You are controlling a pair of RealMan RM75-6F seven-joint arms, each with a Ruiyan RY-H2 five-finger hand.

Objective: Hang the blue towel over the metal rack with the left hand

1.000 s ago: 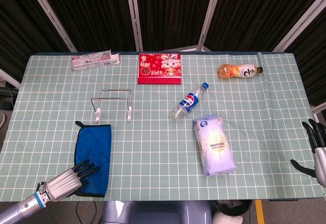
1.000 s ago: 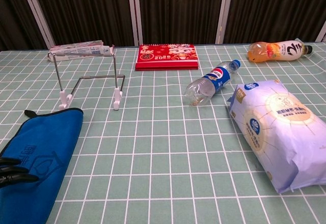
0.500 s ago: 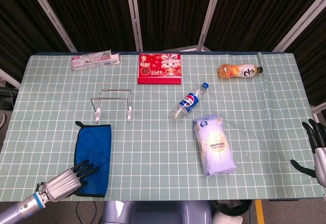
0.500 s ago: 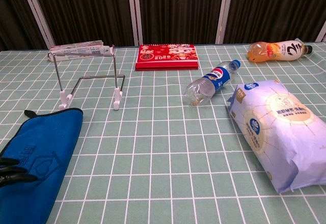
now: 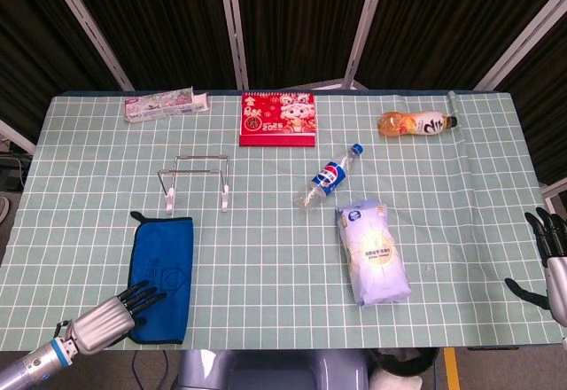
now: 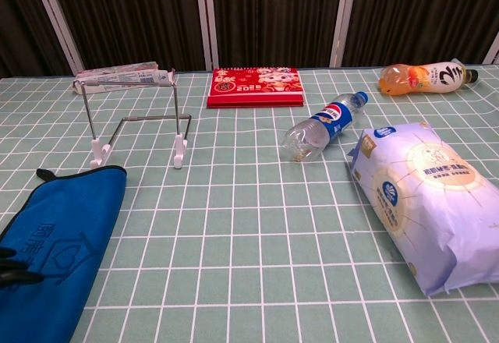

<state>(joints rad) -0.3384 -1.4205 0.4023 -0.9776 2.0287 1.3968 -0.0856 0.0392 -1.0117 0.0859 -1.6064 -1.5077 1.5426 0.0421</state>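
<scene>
the blue towel [image 5: 162,276] lay flat on the table [image 5: 266,257] just in front of the metal rack [image 5: 197,180], and the left hand [image 5: 111,315] rested its spread, empty fingers [image 5: 142,298] on the near corner, so the grasp step was judged in hand. next called for closing on the cloth and lifting it over the top bar. the head view showed the whole hand, and the idle right hand [image 5: 551,253] with fingers apart; the chest view caught only dark fingertips [image 6: 14,266].

The blue towel [image 6: 58,238] lies flat on the worktop [image 6: 249,226], near the upright metal rack [image 6: 136,117]. Dark fingertips [image 6: 14,267] of the left robot hand rest on its near edge.
</scene>
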